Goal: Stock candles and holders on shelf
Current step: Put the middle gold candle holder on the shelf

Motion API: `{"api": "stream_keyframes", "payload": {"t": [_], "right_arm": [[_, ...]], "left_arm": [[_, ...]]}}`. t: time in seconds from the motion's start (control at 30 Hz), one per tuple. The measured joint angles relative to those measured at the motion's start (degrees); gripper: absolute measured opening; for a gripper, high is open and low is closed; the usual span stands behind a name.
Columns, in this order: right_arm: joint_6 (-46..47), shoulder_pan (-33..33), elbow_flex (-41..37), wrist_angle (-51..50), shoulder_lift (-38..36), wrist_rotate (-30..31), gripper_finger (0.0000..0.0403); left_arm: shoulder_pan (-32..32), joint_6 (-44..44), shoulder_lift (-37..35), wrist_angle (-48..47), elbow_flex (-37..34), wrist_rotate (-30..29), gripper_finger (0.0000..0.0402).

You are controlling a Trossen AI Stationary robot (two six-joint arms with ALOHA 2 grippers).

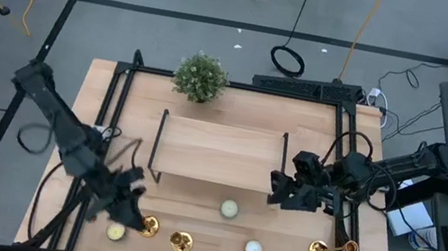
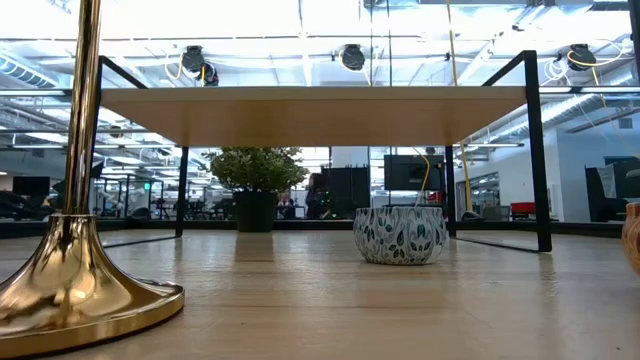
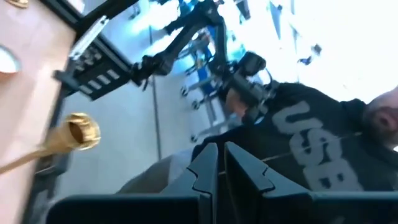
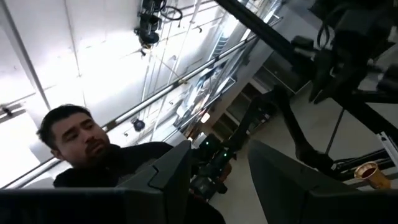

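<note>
The light-wood shelf stands mid-table on black legs and also shows in the low view. In front of it rest three candles: pale green, white and yellowish. Three gold holders are near the front edge. My left gripper is just left of the leftmost holder; its fingers are shut with nothing between them. My right gripper is by the shelf's right front leg, open and empty.
A small green plant stands behind the shelf. A black frame runs around the table. A person in a dark top is beyond the table. In the low view one holder's base stands close at the left.
</note>
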Motion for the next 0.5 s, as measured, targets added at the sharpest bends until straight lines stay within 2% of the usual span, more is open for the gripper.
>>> {"api": "stream_keyframes", "payload": {"t": [0.1, 0.23, 0.33, 0.5], "right_arm": [[-1.05, -0.02, 0.0, 0.13, 0.0, -2.57, 0.0155], [-1.95, 0.0, 0.0, -0.97, 0.0, -4.13, 0.0155], [-1.9, -0.02, 0.0, -1.9, 0.0, -5.67, 0.0155], [-2.09, 0.0, 0.0, -3.13, -0.04, -7.07, 0.0155]], "left_arm": [[-2.27, -2.2, 6.58, 7.04, 0.2, -3.48, 0.0033], [-5.26, -5.91, 13.7, 4.26, 5.31, -8.49, 0.0032], [-7.51, -9.24, 17.17, -6.43, 12.55, -11.0, 0.0032], [-10.18, -15.88, 20.85, -33.59, 28.93, -13.62, 0.0005]]}}
